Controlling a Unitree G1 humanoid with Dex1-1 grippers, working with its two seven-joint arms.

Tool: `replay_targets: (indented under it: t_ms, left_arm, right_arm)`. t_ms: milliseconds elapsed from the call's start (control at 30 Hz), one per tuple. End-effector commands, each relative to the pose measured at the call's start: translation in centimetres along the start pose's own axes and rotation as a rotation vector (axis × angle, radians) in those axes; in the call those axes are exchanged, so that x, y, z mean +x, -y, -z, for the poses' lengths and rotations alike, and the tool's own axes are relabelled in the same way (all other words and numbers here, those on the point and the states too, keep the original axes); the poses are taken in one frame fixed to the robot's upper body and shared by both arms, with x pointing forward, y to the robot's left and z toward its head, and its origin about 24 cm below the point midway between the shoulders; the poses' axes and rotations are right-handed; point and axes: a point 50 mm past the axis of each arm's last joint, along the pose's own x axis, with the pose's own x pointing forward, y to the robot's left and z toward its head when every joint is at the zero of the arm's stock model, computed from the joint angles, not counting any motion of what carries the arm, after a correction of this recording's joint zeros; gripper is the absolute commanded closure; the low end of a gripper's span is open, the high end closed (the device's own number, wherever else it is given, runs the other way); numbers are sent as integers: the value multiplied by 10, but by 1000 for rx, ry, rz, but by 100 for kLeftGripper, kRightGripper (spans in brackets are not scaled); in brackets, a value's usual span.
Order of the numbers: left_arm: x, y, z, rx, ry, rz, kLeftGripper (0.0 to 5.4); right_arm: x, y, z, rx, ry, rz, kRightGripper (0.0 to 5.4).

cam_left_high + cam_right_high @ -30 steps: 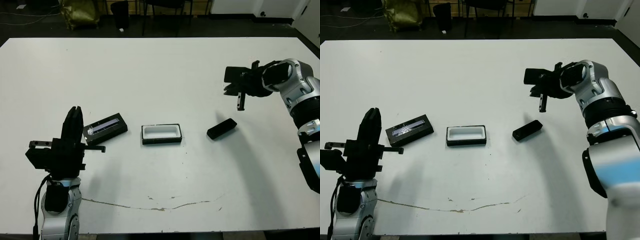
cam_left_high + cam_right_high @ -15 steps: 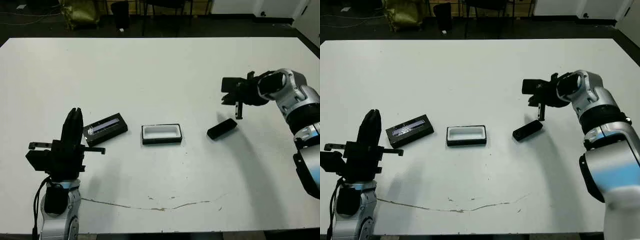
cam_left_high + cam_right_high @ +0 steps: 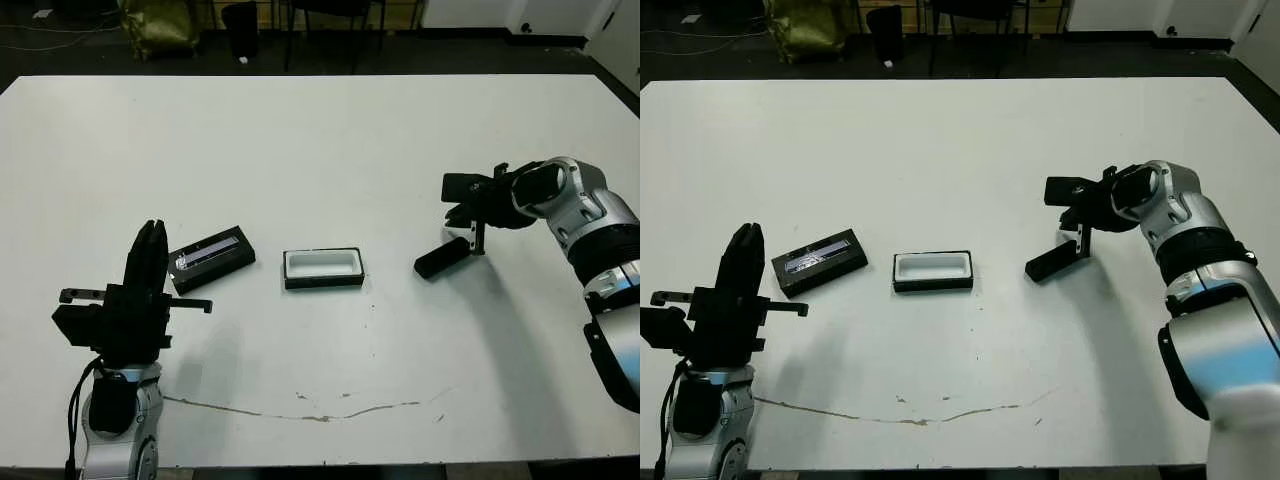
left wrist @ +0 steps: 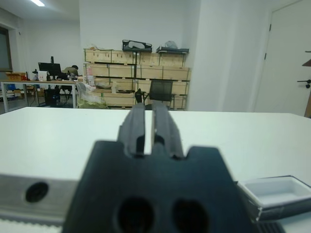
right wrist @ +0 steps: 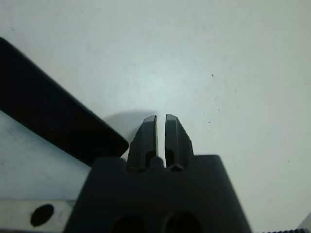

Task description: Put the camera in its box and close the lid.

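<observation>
Black camera (image 3: 443, 260) lies on white table (image 3: 320, 140) right of open box (image 3: 322, 268), right gripper (image 5: 161, 127) jaws closed just beside it; left gripper (image 4: 149, 127) closed near lid (image 3: 211, 257).

1. The left gripper (image 3: 150, 243) points up and away from the robot. Its jaws are pressed together with nothing between them.
2. The right arm (image 3: 580, 205) reaches in from the side, bent at the elbow.
3. The right gripper (image 5: 161, 127) points down. Its jaws are together, with only a thin slit between them.
</observation>
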Motion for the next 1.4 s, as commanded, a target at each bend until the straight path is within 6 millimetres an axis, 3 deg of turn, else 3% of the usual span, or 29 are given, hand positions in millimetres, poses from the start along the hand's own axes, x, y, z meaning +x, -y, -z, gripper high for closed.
replay_targets:
  t_ms: [33, 600, 867, 1400]
  left_arm:
    - [-2, -1, 4, 9, -31, -8, 538]
    - [-2, 1, 5, 1, -26, 8, 538]
    - [-3, 3, 4, 5, -35, -6, 538]
    - [-6, 4, 6, -4, -39, -14, 538]
  right_arm:
    - [0, -5, 9, 0, -28, -15, 540]
    - [-3, -8, 18, 30, -35, -29, 540]
    - [-1, -12, 16, -41, -20, -52, 540]
    - [1, -20, 19, 34, -43, -116, 540]
